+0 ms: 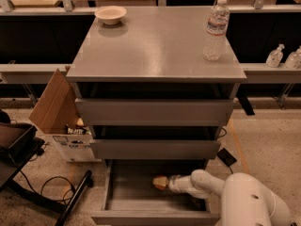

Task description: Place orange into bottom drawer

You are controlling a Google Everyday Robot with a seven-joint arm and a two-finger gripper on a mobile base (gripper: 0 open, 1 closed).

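Note:
The bottom drawer (129, 192) of the grey cabinet is pulled out, a shallow grey tray with its front (155, 217) nearest me. My gripper (162, 182) reaches into it from the right on the white arm (207, 185). It is slightly open at the orange (158, 182), a small orange-tan ball at its tip. The orange sits low over the drawer floor, near the middle and towards the back. I cannot tell whether it touches the floor.
Two upper grey drawers (154, 112) stick out slightly above the gripper. A cream bowl (110, 14) and a water bottle (215, 29) stand on the cabinet top. A cardboard box (56, 109), black stand (19, 149) and cables lie to the left.

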